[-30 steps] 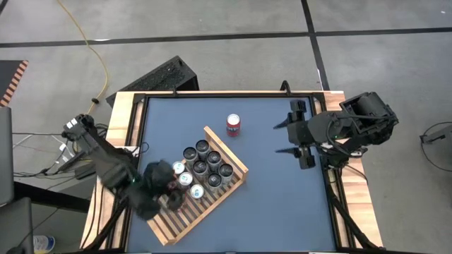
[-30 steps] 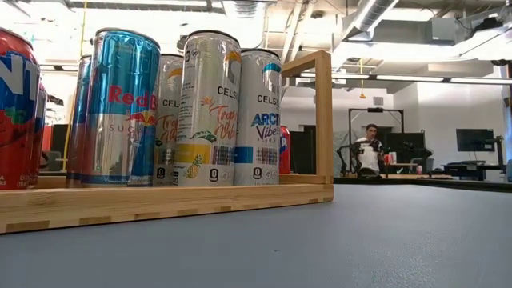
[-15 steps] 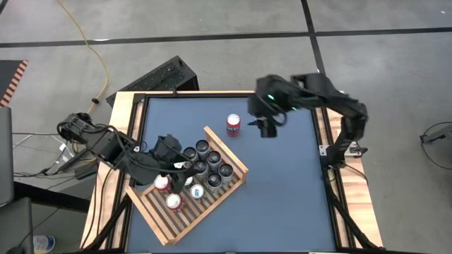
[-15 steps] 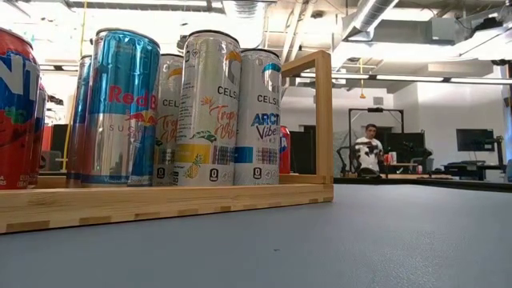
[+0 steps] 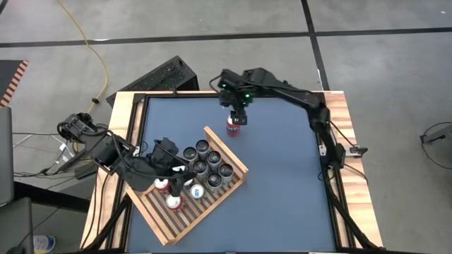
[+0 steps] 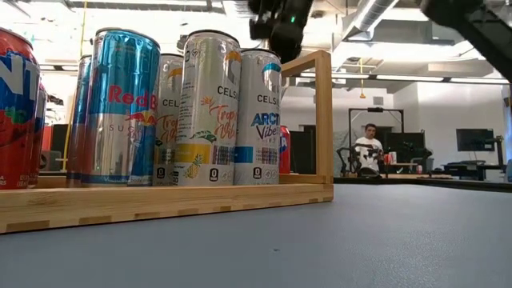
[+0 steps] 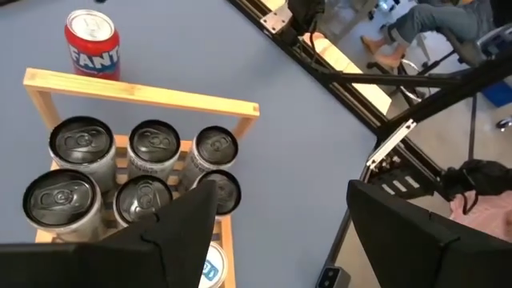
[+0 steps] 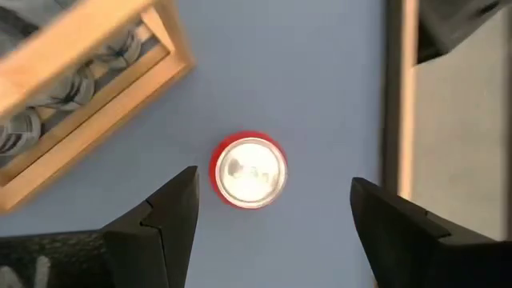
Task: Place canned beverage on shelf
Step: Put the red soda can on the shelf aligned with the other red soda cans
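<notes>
Red can (image 5: pixel 233 125) is standing upright at frame center, right gripper (image 5: pixel 236 113) hovering over it, fingers (image 8: pixel 164 214) spread; left gripper's (image 5: pixel 171 171) spread too, over shelf (image 5: pixel 224 146).

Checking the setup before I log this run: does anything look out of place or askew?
One red can stands upright alone on the blue table, outside the shelf, with the open right tool above it. The shelf sits diagonal to the table edges. No spills or damage show.
</notes>
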`<state>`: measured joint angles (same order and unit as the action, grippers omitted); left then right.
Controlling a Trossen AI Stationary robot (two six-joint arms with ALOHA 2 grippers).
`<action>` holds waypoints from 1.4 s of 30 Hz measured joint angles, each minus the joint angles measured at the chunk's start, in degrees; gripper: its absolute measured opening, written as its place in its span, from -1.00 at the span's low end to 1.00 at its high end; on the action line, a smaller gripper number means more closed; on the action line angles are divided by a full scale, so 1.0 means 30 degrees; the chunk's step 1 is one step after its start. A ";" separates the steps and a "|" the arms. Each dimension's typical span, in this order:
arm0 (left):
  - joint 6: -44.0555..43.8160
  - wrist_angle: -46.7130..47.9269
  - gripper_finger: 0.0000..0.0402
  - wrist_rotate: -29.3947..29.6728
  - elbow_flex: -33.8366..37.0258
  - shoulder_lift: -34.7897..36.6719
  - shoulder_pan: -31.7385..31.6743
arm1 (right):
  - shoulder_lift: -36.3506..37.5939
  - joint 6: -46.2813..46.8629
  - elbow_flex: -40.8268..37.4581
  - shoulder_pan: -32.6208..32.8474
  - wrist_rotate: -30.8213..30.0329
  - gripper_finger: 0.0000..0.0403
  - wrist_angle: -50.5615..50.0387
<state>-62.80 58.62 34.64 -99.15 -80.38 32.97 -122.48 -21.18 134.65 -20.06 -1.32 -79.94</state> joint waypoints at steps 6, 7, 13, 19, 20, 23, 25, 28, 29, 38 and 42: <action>-0.0143 -0.0005 0.32 0.0198 0.0000 -0.0101 0.0050 | -0.1459 0.0179 0.0015 -0.0104 -0.0475 0.42 0.0372; -0.0109 0.0009 0.32 0.0231 0.0000 -0.0129 0.0071 | -0.1677 0.0212 0.0015 -0.0081 -0.0477 0.42 0.0261; -0.0098 0.0017 0.32 0.0236 0.0001 -0.0474 0.0072 | -0.2596 0.0708 0.0015 -0.0101 -0.0519 0.42 -0.0395; -0.0219 0.0054 0.32 0.0139 0.0007 -0.0474 0.0079 | -0.2690 0.0747 0.0022 -0.0115 -0.0533 0.42 -0.0052; -0.0223 0.0054 0.32 0.0187 0.0007 -0.0474 0.0079 | -0.2687 0.0746 0.0022 -0.0115 -0.0533 0.42 -0.0143; -0.0223 0.0057 0.32 0.0216 0.0007 -0.0474 0.0079 | -0.2723 0.0616 0.0001 -0.0116 -0.0533 0.42 -0.0386; -0.0220 0.0055 0.32 0.0194 0.0007 -0.0474 0.0079 | -0.2673 0.0619 -0.0448 -0.0115 -0.0526 0.42 -0.0141; -0.0222 0.0057 0.32 0.0231 0.0007 -0.0474 0.0079 | -0.2665 0.0598 -0.1687 -0.0115 -0.0519 0.42 0.0198; -0.0219 0.0054 0.32 0.0245 0.0007 -0.0474 0.0079 | -0.2665 0.0609 -0.2266 -0.0114 -0.0554 0.42 0.0552; 0.0059 0.0068 0.32 0.0406 0.0007 -0.0474 0.0079 | -0.2410 0.0387 -0.4380 0.0247 -0.1710 0.42 0.2655; 0.0284 0.0068 0.32 0.0798 0.0007 -0.0474 0.0072 | -0.2294 -0.0041 -0.4379 0.0560 -0.2279 0.35 0.2711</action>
<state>-61.95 58.83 37.04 -99.13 -81.80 33.19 -129.36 -21.30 121.51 -18.38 -8.15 -71.81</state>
